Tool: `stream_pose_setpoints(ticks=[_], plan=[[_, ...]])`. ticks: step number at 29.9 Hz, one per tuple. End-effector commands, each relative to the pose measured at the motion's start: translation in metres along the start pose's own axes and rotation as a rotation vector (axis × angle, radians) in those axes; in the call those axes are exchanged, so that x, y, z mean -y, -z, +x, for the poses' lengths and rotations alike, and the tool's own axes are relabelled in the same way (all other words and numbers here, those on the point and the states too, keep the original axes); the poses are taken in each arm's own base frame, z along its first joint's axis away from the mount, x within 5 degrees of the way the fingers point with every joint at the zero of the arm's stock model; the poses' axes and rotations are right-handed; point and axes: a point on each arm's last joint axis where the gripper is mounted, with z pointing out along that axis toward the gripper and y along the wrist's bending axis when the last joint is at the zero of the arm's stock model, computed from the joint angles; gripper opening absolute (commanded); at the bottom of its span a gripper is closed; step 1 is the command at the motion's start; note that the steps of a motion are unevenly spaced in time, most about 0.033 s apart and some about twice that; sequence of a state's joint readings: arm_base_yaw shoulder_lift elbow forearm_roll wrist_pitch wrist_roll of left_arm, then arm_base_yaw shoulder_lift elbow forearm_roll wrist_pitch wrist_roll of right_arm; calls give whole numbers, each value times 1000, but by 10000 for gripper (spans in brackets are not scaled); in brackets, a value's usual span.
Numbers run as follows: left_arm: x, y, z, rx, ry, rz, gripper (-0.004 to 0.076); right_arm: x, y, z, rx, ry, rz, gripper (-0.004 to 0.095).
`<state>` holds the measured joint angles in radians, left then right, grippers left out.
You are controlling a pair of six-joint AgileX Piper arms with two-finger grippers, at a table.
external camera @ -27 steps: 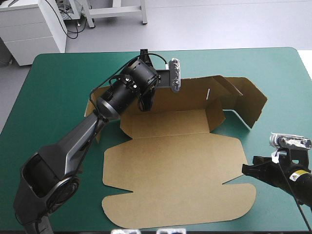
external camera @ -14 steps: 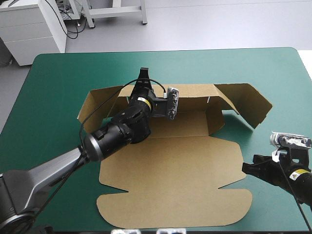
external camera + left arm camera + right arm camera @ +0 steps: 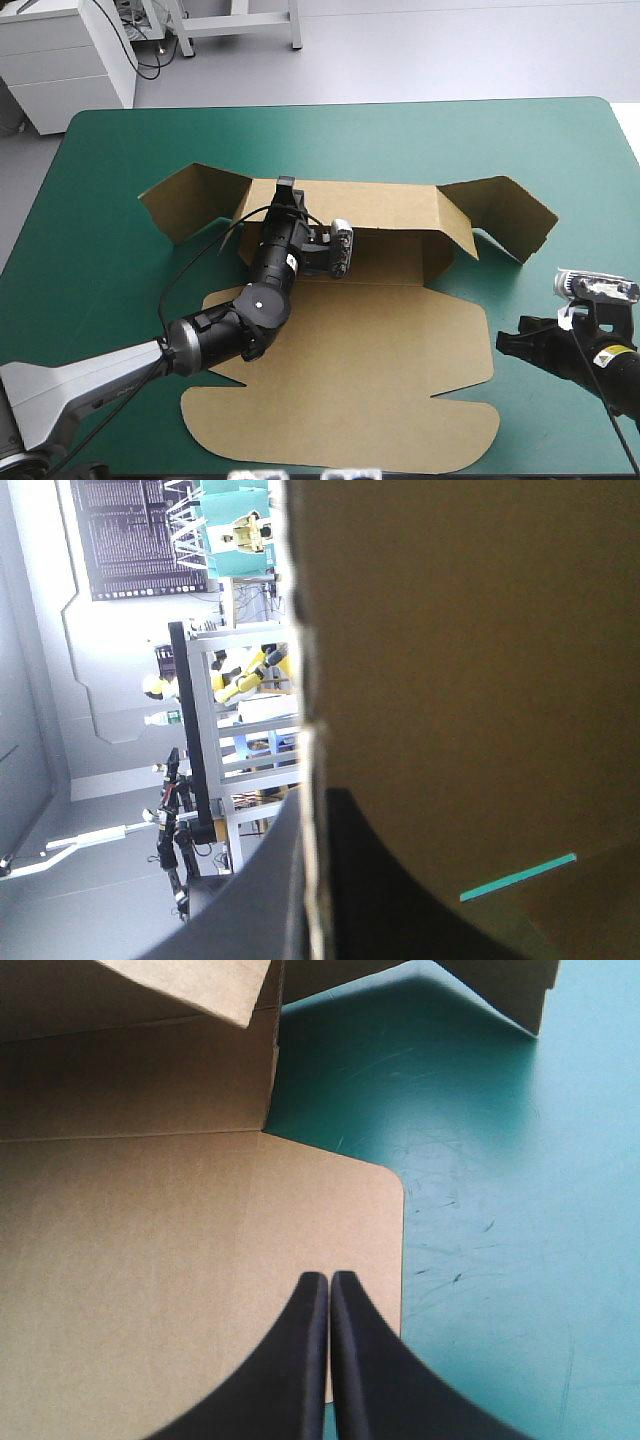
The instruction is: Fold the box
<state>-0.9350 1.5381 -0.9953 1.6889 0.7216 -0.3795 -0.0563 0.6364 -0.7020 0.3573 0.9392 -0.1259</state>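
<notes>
The brown box lies in the middle of the table, its lid flat toward the front edge and its back wall raised. A flap angles outward at each end of that wall. My left gripper reaches over the base to the wall's left part. In the left wrist view it is shut on the board's edge, one black finger on each side. My right gripper is shut and empty just off the lid's right edge. In the right wrist view its tips hover over the lid's rounded corner.
The left flap and the right flap stand up from the teal-green cover. Bare cover runs along the table's far side and right of the box.
My left arm has dropped lower and drawn back toward the front with the back wall in its grip. The box slid frontward and leftward, and the left flap swung outward. The right arm stayed still.
</notes>
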Motion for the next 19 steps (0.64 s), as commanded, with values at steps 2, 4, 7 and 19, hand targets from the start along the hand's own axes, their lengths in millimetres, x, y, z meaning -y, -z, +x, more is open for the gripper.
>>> stream_pose_setpoints(ticks=[2, 4, 7, 19], plan=[[-31, 13, 7, -33, -19, -176, -8, -4, 5, -22, 86, -3, -16, -4], [-31, 13, 7, -34, -19, -176, -8, -6, 6, -33, 95, 7, -15, -4], [-31, 13, 7, -31, -20, -175, -8, -8, 7, -57, 98, 40, -13, -4], [-30, 13, 7, -33, -57, -174, -8, -8, -28, -183, 93, 150, 1, -4]])
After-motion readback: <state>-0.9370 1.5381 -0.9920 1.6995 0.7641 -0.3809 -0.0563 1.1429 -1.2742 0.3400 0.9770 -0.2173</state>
